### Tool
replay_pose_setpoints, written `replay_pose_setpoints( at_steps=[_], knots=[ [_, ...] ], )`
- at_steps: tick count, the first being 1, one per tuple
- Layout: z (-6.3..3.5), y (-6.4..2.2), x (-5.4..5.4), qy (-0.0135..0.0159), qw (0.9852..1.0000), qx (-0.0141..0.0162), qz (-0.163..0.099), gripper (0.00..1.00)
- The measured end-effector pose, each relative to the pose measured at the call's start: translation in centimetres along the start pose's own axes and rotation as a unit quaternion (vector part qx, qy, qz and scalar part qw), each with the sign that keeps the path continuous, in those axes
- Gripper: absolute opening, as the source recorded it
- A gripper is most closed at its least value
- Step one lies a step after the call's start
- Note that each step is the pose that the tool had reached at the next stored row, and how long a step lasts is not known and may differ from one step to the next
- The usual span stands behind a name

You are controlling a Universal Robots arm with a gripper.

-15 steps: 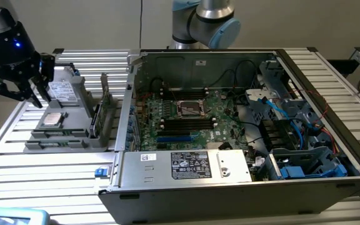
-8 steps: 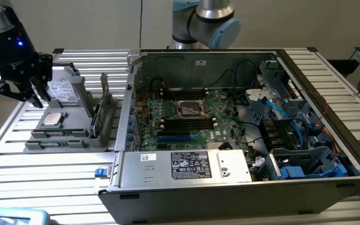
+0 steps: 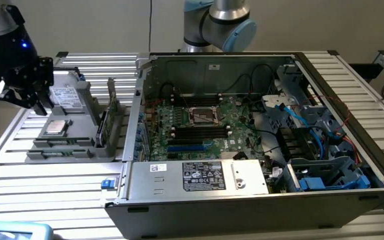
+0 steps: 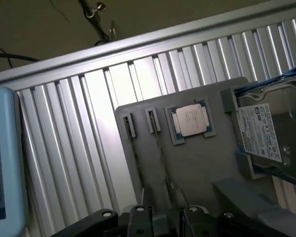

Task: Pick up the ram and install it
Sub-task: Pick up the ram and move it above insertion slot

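- One gripper hangs at the exterior view's left, above the far end of a gray holder. Its jaws are part open and grasp nothing.
- From the wrist view, the gripper looks down on the holder, its two fingertips set apart.
- The ram stands on edge in a narrow slot of the holder, just beside the square processor chip and apart from the jaws.
- Seen from the wrist, the ram is a thin edge running along its slot next to the processor chip.
- A hard drive lies at the holder's end beyond the chip and is the part nearest the gripper; its white label faces up.
- A green expansion card stands upright on the side of the holder toward the computer case.
- That case lies open on the slatted tabletop, to the exterior view's right of the holder, with its motherboard exposed.
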State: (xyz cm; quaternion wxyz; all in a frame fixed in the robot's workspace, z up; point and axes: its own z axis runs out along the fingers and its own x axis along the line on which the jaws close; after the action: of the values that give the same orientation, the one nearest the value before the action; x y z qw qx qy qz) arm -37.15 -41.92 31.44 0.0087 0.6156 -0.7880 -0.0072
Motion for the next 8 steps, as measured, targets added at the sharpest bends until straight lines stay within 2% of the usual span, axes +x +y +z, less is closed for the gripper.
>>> replay_pose_setpoints(
  at_steps=[4, 8],
  knots=[
    [0.23, 0.0, 0.0, 0.0008, 0.9994, 0.0002, -0.036, 0.31],
    [0.58, -0.01, 0.0, 0.0016, 0.9974, 0.0003, -0.072, 0.31]
  ],
)
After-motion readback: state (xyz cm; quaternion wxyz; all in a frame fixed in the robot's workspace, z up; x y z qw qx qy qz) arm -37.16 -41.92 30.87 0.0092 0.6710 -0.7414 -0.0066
